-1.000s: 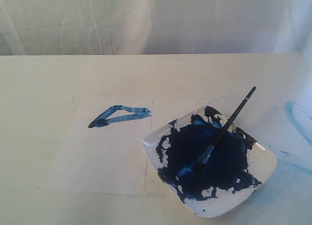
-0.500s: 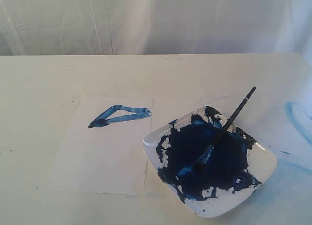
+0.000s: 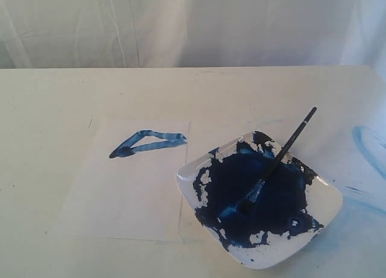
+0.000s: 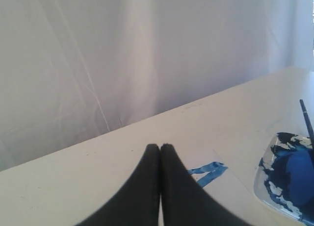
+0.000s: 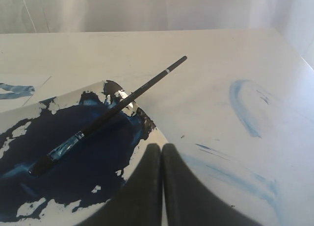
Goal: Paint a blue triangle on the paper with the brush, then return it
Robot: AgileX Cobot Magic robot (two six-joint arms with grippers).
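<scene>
Lying on the plate [image 3: 329, 201] just ahead of the right hand [image 5: 161, 146]: black-handled, blue-tipped brush [image 5: 109, 111]. Right and left hand [image 4: 160, 146] closed, empty.

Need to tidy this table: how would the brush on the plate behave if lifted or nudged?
The brush looks thin and straight, so probably stiff and light. Its handle overhangs the plate rim, so a nudge may roll it. Bristles lie in blue paint: likely drips.

The cream table [image 3: 60, 91] carries a white paper [image 3: 132, 193] toward its left. A white square plate [image 3: 329, 199] smeared with dark-blue paint sits at the sheet's right edge. A faint pale-blue smear [image 3: 360, 140] stains the tabletop at far right.
</scene>
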